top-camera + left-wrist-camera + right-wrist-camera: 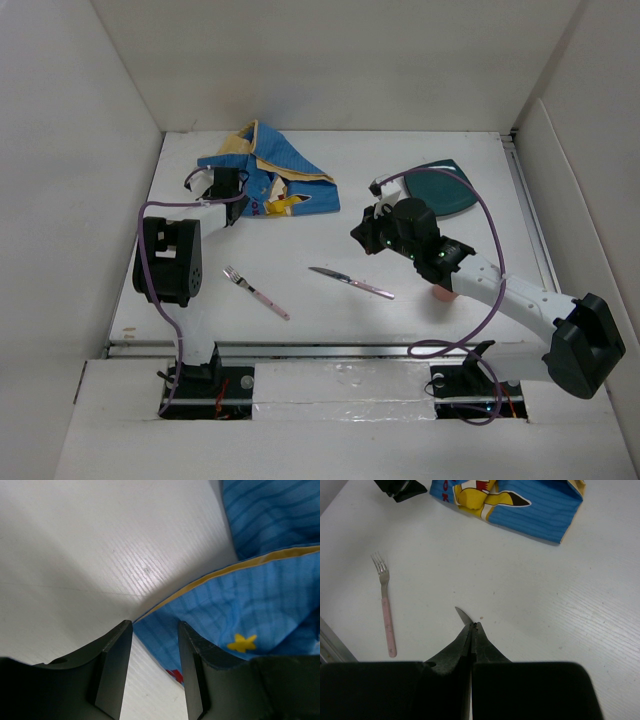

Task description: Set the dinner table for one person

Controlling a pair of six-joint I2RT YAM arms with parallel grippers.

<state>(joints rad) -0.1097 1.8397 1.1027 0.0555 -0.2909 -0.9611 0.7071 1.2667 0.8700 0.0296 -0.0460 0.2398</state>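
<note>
The dinner table point(300, 240) is a white tabletop. A blue placemat point(270, 170) with a yellow cartoon figure lies crumpled at its back. My left gripper point(155, 624) stands part open at the cloth's left edge point(225, 190). The yellow-trimmed hem point(210, 577) and bare table show between its jaws, and one finger point(192, 665) is over the cloth. A pink-handled fork point(255, 292) and a knife point(350, 283) lie near the front. My right gripper point(474, 625) is shut and empty, hovering near the knife, whose blade tip point(463, 616) peeks past the fingertips.
A dark teal plate point(440, 190) lies at the back right, behind the right arm. A small pinkish thing point(443, 293) shows partly under that arm. White walls close the table on the left, back and right. The fork point(385, 605) lies left of my right gripper.
</note>
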